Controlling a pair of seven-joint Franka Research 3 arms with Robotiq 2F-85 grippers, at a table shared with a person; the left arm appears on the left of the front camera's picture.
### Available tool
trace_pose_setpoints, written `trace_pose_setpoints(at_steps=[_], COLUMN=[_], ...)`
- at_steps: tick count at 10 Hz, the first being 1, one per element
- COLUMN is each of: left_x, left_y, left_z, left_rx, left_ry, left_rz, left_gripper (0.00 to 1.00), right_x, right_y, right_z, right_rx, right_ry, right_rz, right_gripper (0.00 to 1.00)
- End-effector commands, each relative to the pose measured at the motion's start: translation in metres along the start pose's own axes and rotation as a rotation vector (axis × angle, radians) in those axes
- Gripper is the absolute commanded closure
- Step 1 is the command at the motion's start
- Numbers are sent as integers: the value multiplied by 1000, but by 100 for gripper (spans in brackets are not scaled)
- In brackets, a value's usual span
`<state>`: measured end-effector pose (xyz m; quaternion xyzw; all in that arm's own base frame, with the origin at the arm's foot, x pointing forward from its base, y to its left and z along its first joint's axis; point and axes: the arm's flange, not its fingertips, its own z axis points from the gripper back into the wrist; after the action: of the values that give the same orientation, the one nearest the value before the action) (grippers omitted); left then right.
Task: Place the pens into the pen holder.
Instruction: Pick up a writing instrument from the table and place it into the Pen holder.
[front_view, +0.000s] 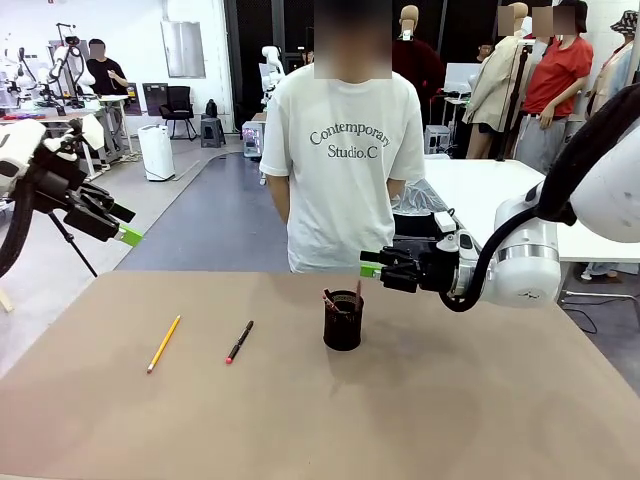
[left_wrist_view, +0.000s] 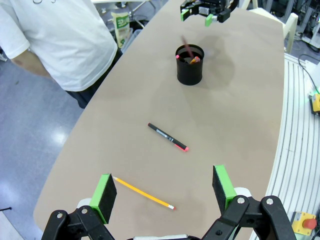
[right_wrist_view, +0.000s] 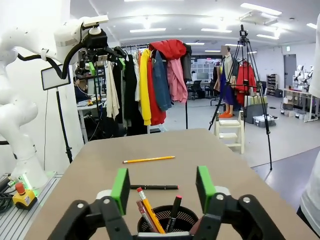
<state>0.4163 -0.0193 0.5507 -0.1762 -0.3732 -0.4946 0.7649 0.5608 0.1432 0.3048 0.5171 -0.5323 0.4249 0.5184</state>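
Right end effector: the right end effector hangs just above the pen holder, released, green pads apart with nothing between them in the right wrist view.
Left end effector: the left end effector is up off the table's left end, wide apart and empty, looking down over the loose pieces.
Holder contents: the standing pens rise past the rim, long axes near upright but leaning, tops fanned outward.
Black pen: the black pen lies flat on the table left of the holder and well apart from it. Its long axis runs diagonally, red end toward the robot's side and dark end toward the person.
Yellow pencil: the yellow pencil lies flat farther left, roughly parallel to the black pen, pinkish end nearer the robot.
Risk, right side: my read is that a low sideways exit could clip a leaning top or the rim. The cup looks light, so it might tip and spill what it holds.
Risk, pick-up: both loose pieces are slim and flat on the table. Pads closing along the long axis rather than across it would likely roll or flick them away.
Risk, insertion: with leaning pens crowding the mouth, a piece lowered at a slant could catch on them and fall outside.
Risk, shared space: both arms reaching for the middle could crowd each other.
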Motion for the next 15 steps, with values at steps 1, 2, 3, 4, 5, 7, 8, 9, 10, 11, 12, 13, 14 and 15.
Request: trace_pose_setpoints(at_steps=[1,2,3,4,5,7,8,9,10,11,12,13,14,15], left_x=[0,0,0,0,0,0,0,0,0,0,0,0,0,0], left_y=[0,0,0,0,0,0,0,0,0,0,0,0,0,0], left_z=[1,1,1,1,1,1,1,1,1,1,1,1,1,1], left_rx=[-4,-4,-4,-4,-4,-4,-4,-4,-4,-4,-4,-4,-4,-4], left_ry=[-6,-6,-6,-6,-6,-6,-6,-6,-6,-6,-6,-6,-6,-6], left_rz=[-2,-2,-2,-2,-2,-2,-2,-2,-2,-2,-2,-2,-2,-2], left_gripper=[0,0,0,0,0,0,0,0,0,0,0,0,0,0], right_x=[8,8,8,8,8,10,0,0,0,0,0,-2,6,21], right_y=[-2,-4,-2,-2,-2,0,3,3,3,3,3,4,-2,-4], right_z=[3,3,3,4,4,4,2,2,2,2,2,2,2,2], right_rx=[20,24,29,37,34,88,31,31,31,31,31,45,94,125], right_ry=[17,20,24,31,28,15,16,16,16,16,16,17,78,142], right_rz=[-2,-9,-14,-23,-32,-39,-9,-9,-9,-9,-9,-17,-51,-48], right_gripper=[0,0,0,0,0,0,0,0,0,0,0,0,0,0])
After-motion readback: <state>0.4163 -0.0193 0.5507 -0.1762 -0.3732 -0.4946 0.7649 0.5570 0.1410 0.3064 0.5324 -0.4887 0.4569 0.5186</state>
